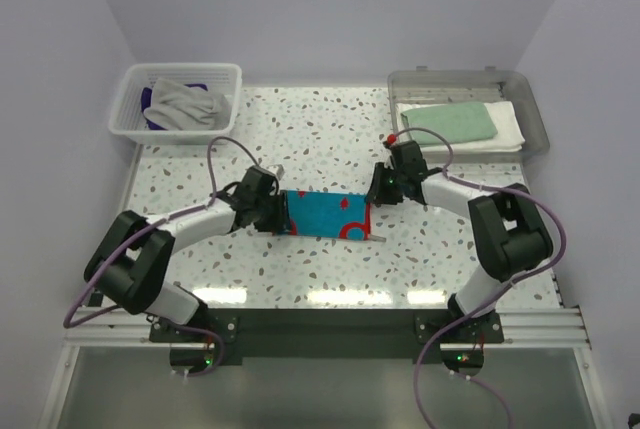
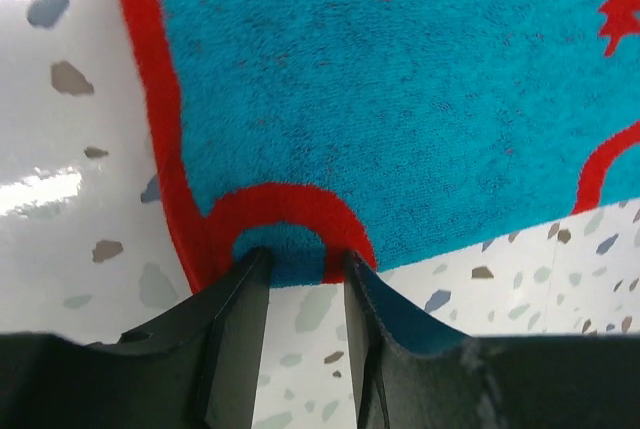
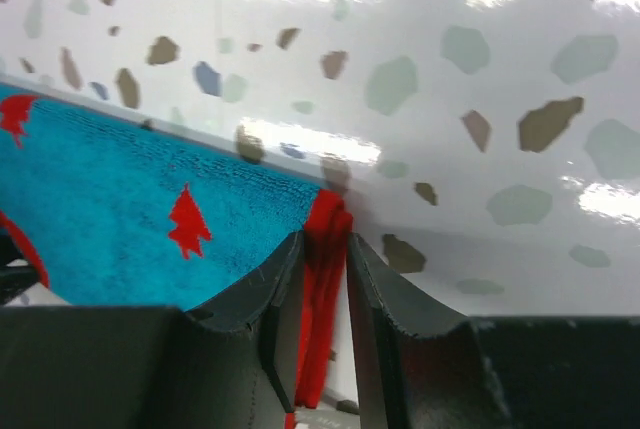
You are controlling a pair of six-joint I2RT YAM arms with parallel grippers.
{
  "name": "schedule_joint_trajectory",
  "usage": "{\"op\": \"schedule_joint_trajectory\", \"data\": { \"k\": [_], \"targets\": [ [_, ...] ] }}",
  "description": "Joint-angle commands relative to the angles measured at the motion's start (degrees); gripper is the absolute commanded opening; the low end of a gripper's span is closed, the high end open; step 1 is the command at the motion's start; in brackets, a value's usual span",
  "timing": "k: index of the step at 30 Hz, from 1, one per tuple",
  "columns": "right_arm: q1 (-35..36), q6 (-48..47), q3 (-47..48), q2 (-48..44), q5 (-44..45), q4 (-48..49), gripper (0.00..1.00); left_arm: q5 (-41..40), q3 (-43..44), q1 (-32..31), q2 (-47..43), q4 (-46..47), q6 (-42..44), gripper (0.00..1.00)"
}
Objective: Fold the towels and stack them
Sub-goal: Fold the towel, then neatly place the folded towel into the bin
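Locate the white slatted basket [image 1: 128,99] at the far left corner of the table [image 1: 440,259]. Note inside it the grey towel [image 1: 188,104], crumpled and lying over the dark purple towel [image 1: 150,111], visible only as an edge. Locate the clear tray [image 1: 535,114] at the far right corner. Note inside it the pale mint green towel [image 1: 450,121], folded and resting on the folded white towel [image 1: 508,134].

Find the turquoise-and-red towel [image 1: 325,212] flat on the table at centre, between the two arms and well apart from both containers.

Check the left gripper [image 2: 302,261]: set narrow, straddling with its fingers [image 2: 235,319] the towel's edge at a red arc; cannot tell whether clamped. Check the right gripper [image 3: 325,244]: closed to a narrow gap on the red hem at the towel's opposite end, pinching it.
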Motion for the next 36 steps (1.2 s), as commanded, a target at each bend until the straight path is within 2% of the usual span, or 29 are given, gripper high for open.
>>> {"op": "schedule_joint_trajectory", "data": {
  "k": [1, 7, 11, 14, 15, 18, 19, 20, 22, 24, 25, 27, 28, 31, 36],
  "targets": [
    [-1.3, -0.4, -2.6, 1.1, -0.8, 3.8, 0.27, -0.8, -2.1, -0.7, 2.7, 5.5, -2.5, 0.41],
    [-1.3, -3.2, -2.9, 0.2, 2.1, 1.3, 0.27, -10.3, 0.9, 0.4, 6.8, -0.4, -1.0, 0.40],
    [-1.2, -6.4, -1.7, -1.8, 7.1, -3.6, 0.27, -15.9, 6.3, 1.7, 7.8, -5.8, 3.0, 0.44],
    [-1.3, -8.1, -0.7, -3.2, 10.3, -6.6, 0.27, -17.2, 9.9, 1.4, 7.1, -7.6, 6.5, 0.54],
    [-1.4, -8.3, -0.9, -5.0, 10.7, -6.9, 0.27, -16.9, 10.7, 0.9, 6.6, -7.6, 7.6, 0.65],
    [-1.7, -8.6, -1.4, -8.2, 11.3, -8.4, 0.29, -18.2, 14.4, -1.5, 4.9, -9.3, 11.8, 0.81],
    [-1.9, -8.7, -1.6, -9.7, 11.6, -9.0, 0.32, -18.9, 15.6, -4.5, 4.5, -10.4, 12.9, 0.88],
    [-2.3, -8.6, -1.6, -10.5, 11.6, -9.6, 0.37, -19.7, 16.5, -6.6, 4.2, -10.8, 15.1, 0.91],
    [-3.7, -8.3, -2.1, -12.3, 11.6, -11.4, 0.51, -21.7, 19.4, -12.5, 4.1, -11.7, 16.5, 0.93],
    [-5.3, -7.8, -2.7, -13.3, 10.4, -12.9, 0.62, -20.1, 21.8, -17.1, 4.8, -12.4, 17.5, 0.97],
    [-6.0, -7.6, -3.4, -14.5, 9.8, -13.3, 0.72, -19.8, 22.5, -18.5, 5.3, -12.3, 18.2, 0.98],
    [-7.6, -6.6, -4.3, -15.7, 7.4, -13.8, 0.83, -20.1, 24.7, -23.2, 7.6, -12.7, 19.3, 0.98],
    [-8.2, -6.2, -5.5, -16.3, 6.6, -13.8, 0.92, -20.2, 25.5, -24.5, 8.6, -13.1, 20.2, 0.98],
    [-9.0, -5.4, -7.3, -18.4, 5.2, -13.9, 0.98, -20.5, 29.0, -28.4, 14.2, -15.3, 22.2, 0.91],
    [-9.5, -5.5, -9.7, -21.0, 6.3, -14.7, 0.98, -19.5, 33.7, -31.3, 22.2, -16.4, 23.7, 0.74]
  ]
}}
